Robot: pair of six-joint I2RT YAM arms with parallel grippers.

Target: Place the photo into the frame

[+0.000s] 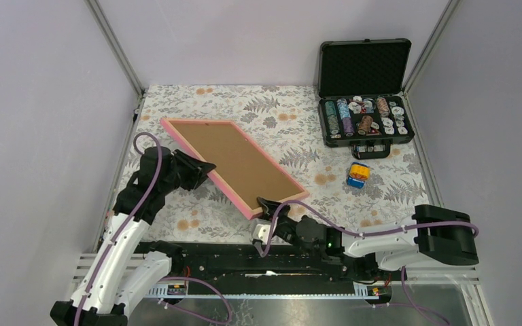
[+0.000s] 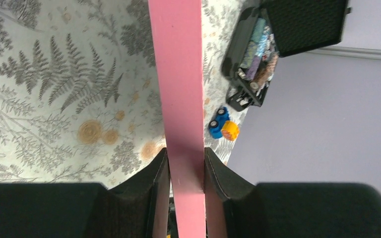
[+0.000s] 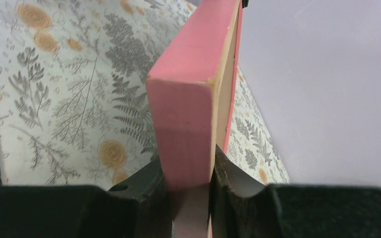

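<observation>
Nearest the bases, the right pincer (image 1: 266, 204) has only the near corner of the frame (image 1: 234, 163) pinched between its close-set fingers, so I judge the main risk to be that corner slipping free, or the frame twisting, if the two arms move out of step. Further in, the left pincer (image 1: 207, 166) is clamped on the frame's left long edge, and between the two the frame is held tilted over the bench (image 1: 272, 109), brown backing (image 1: 241, 159) uppermost. The photo is nowhere in view, so whether it already lies under that backing I cannot tell.
</observation>
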